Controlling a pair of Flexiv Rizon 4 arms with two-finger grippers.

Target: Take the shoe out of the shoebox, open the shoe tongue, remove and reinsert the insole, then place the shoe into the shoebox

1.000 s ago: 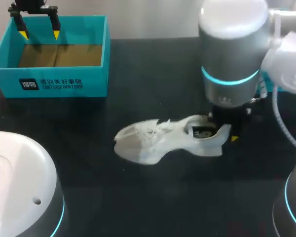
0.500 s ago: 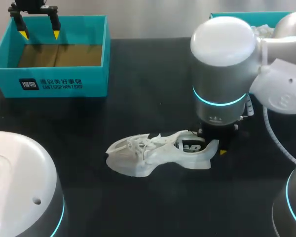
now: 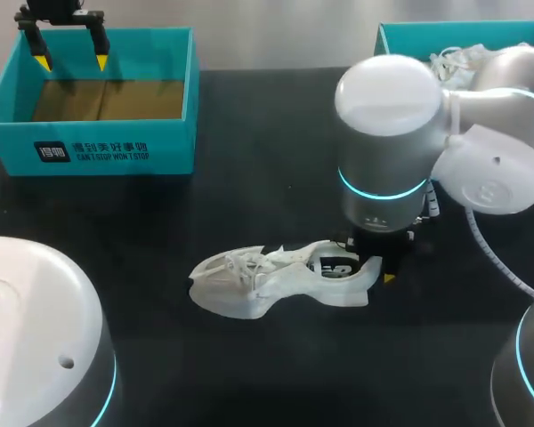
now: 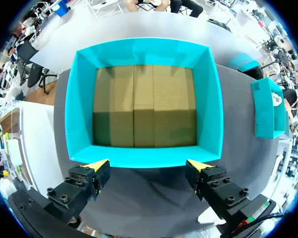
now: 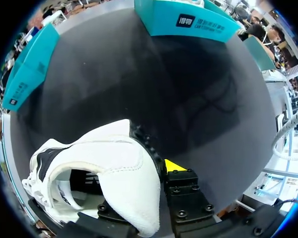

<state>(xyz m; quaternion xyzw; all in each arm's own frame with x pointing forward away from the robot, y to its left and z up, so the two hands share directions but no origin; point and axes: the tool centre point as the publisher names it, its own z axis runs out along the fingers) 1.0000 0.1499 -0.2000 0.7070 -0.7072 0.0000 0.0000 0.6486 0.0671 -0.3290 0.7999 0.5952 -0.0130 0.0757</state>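
We've moved the shoe (image 3: 267,283) leftward, right gripper (image 3: 372,270) seemingly clamping its heel; left gripper (image 3: 69,60) spread above the shoebox (image 3: 107,149).

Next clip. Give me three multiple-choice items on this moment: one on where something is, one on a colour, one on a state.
1. Where is the white shoe?
A) in a shoebox
B) on the black table
C) hanging in the air

2. What colour are the walls of the shoebox nearest the left gripper?
A) red
B) teal
C) white

3. How is the left gripper?
A) open and empty
B) shut on the shoe
C) shut on an insole

Answers: C, the shoe hangs above the tabletop; B, teal walls surround a brown cardboard floor; A, its yellow tips stand apart with nothing between them.
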